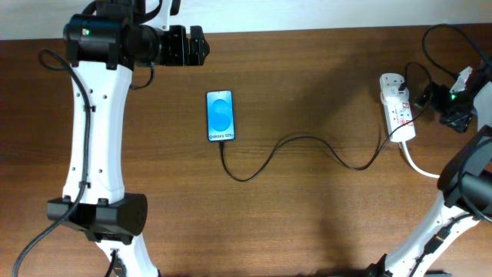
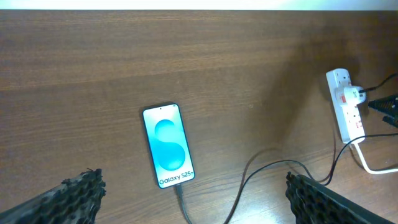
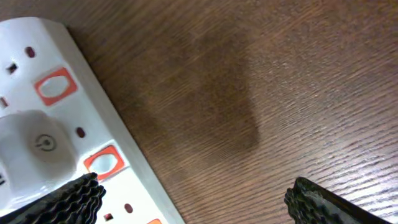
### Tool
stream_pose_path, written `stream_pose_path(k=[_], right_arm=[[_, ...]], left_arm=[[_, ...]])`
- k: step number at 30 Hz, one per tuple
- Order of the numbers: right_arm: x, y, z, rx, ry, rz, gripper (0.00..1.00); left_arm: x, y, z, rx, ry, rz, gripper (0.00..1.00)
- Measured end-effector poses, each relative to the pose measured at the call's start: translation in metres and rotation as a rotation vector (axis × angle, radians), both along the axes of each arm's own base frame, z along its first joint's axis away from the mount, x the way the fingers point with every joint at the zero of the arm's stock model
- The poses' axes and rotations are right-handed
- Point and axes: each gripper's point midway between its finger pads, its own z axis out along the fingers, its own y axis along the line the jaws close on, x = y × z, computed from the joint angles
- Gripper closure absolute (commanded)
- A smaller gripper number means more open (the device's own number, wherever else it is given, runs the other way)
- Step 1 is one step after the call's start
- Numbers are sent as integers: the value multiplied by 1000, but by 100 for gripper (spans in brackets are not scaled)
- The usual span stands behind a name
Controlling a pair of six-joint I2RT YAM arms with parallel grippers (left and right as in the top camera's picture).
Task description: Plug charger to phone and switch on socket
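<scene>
The phone (image 1: 220, 115) lies flat mid-table, blue screen up; it also shows in the left wrist view (image 2: 168, 145). The black charger cable (image 1: 307, 142) runs from its bottom end in a curve to the white socket strip (image 1: 397, 108) at the right. The cable tip sits at the phone's port (image 2: 177, 185). My left gripper (image 1: 188, 46) is open and empty, high at the back left of the phone. My right gripper (image 1: 455, 104) is open just right of the socket, one finger over the strip (image 3: 74, 155), beside a red-framed switch (image 3: 102, 162).
A white adapter (image 3: 31, 146) is plugged into the strip. The strip's thick white lead (image 1: 419, 165) trails toward the right arm's base. Black arm cables loop at the far right back (image 1: 438, 38). Bare wooden table lies between phone and strip.
</scene>
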Motion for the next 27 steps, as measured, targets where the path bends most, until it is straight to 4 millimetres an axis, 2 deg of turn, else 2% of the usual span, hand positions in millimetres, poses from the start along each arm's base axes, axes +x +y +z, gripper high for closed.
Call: stream_pose_path(k=[4, 9, 13, 16, 19, 27], right_arm=[[2, -1, -3, -4, -6, 0, 1], [2, 0, -15, 12, 7, 2, 1], [6, 3, -15, 9, 0, 12, 1], [12, 14, -16, 7, 0, 40, 1], [14, 13, -22, 11, 0, 37, 1], [11, 16, -21, 35, 12, 33, 1]], left_arm=[[0, 0, 0, 0, 0, 0, 1], [0, 0, 0, 0, 0, 0, 1], [0, 0, 0, 0, 0, 0, 1], [0, 0, 0, 0, 0, 1, 1], [0, 0, 0, 0, 0, 0, 1], [4, 0, 3, -3, -20, 1, 1]])
